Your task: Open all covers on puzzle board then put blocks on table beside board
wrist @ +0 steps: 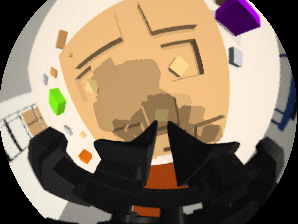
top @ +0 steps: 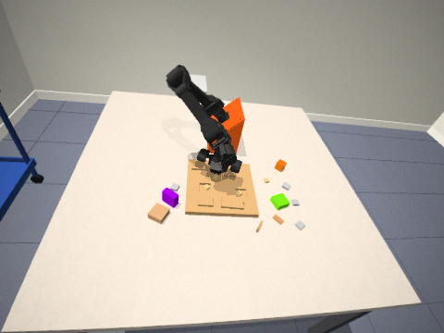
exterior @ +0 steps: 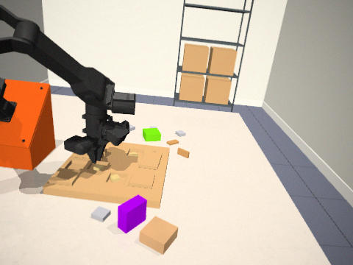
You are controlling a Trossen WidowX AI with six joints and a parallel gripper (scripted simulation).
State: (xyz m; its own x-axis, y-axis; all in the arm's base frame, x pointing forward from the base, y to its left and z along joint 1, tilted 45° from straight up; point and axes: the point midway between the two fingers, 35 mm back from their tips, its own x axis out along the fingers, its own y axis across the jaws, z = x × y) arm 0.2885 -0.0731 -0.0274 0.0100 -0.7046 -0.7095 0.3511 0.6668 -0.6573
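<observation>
working the covers at the back of the puzzle board

hovering low over the rear row of the puzzle board [exterior: 147, 191], the claw [exterior: 96, 157] points straight down with its fingertips just above a cover. its fingers are a little parted, nearly pressed together, and pinch nothing.

as a judgement, the task is in its early cover-opening phase. several covers [exterior: 150, 160] ahead of the claw appear to lie flat over their wells, and two small tan knobs [top: 206, 187] show on the board's middle. whether the cover directly beneath the claw is open i cannot tell; the arm's shadow hides it. the blocks from the wells cannot be identified with certainty, so lifting them out seems mostly left to do.

around the board lie loose pieces: a purple block [exterior: 132, 213], a tan flat block [exterior: 159, 234] and a small grey tile [exterior: 101, 213] off one side of the claw, a green block [exterior: 151, 134], an orange cube [top: 280, 165] and more small tan and grey bits off the other. the orange base housing [exterior: 23, 125] stands just behind the claw. nothing stands between the claw and the covers, though the scattered pieces crowd the table [top: 222, 287] beside the board where blocks must go.
</observation>
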